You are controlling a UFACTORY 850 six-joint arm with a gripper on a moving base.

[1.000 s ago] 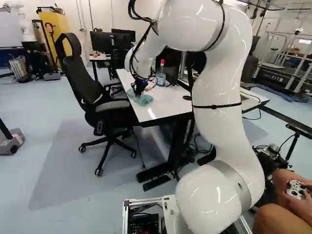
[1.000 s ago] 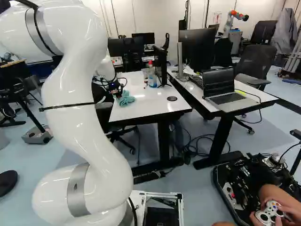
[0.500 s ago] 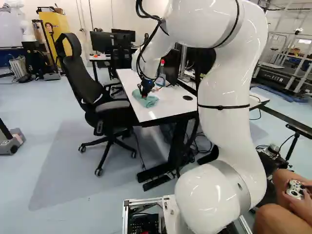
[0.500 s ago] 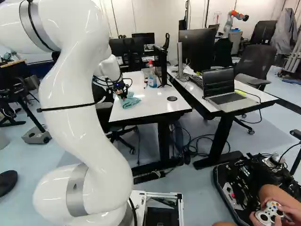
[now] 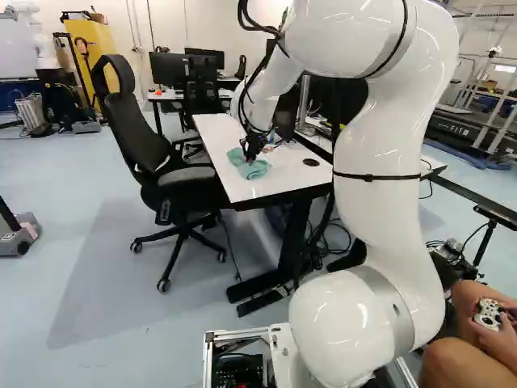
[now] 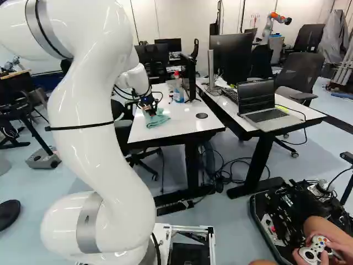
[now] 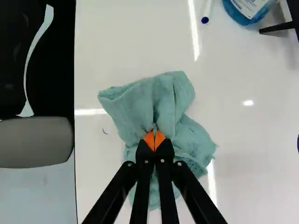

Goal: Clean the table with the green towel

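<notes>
One green towel (image 7: 173,95) lies crumpled on the white tabletop (image 6: 182,126), in its left part, set in from the left edge. The gripper (image 6: 148,106) of the white arm (image 6: 105,160) points down over the cloth, inside its outline. Fingers (image 7: 148,140): narrow, the orange pads close together at their tips, with a pinched fold of the towel between them. Folds run from the pads toward the far side, where the cloth forms a broad, creased lobe; a second part spreads to the right of the fingers, and some cloth shows beneath them. A small dark mark (image 7: 105,131) is visible on the surface, just left of the towel.

Beyond the towel, on the far side, lies a white pen (image 7: 207,10) with a blue end. To its right stands a bottle (image 6: 178,94) of blue liquid with a red top, near a black stand (image 7: 284,27). A round dark fitting (image 6: 202,115) is set in the tabletop, right of the towel and well apart from it. A black chair (image 5: 128,133) stands beside the left edge. A second desk (image 6: 300,115) to the right carries an open laptop (image 6: 267,114) and, farther back, a monitor (image 6: 234,58).
</notes>
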